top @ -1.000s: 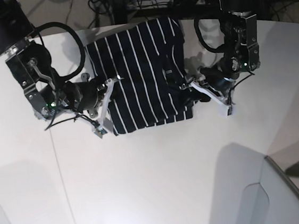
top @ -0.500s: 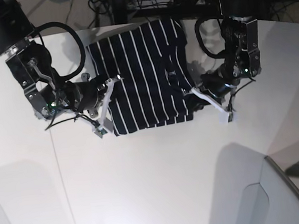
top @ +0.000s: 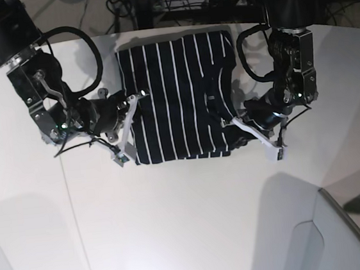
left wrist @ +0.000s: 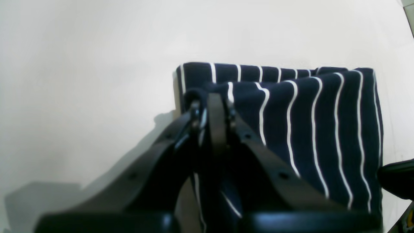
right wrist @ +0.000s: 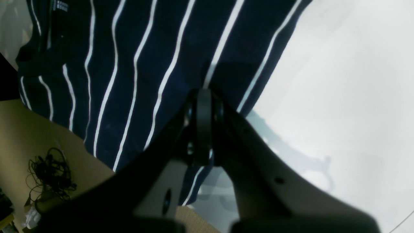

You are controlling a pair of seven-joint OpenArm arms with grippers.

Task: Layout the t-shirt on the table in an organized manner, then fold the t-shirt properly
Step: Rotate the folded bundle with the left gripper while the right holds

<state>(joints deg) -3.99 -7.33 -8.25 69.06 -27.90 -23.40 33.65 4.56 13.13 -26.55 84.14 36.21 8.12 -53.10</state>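
Since a second ago the t-shirt [top: 179, 99] has squared up on my screen: its far edge now runs nearly straight across, where it was skewed before, and the left gripper [top: 232, 122] has slid to the shirt's near right corner and closed.

Base view: the shirt lies folded into a rough rectangle on the far middle of the table [top: 176, 219], its stripes running near to far. The right gripper [top: 138, 95] sits at the shirt's left edge, jaws together on the fabric. The left gripper is at the right edge, close to the near corner, with its arm hanging down from the far right.

Left wrist view: I see the fingers [left wrist: 216, 116] pressed together with a fold of the t-shirt [left wrist: 310, 123] bunched between their tips, so that gripper is clamped on the cloth. The shirt shows at least two layers here, one edge lying over another, all resting on the table [left wrist: 81, 64].

Right wrist view: the right gripper [right wrist: 203, 97] has its jaws together, pinching the edge of the t-shirt [right wrist: 136, 64]. The fabric spreads away from the grip toward the upper left of the picture. The table [right wrist: 339, 81] fills the right side, and floor with a tangle of cables [right wrist: 50, 171] shows at lower left.
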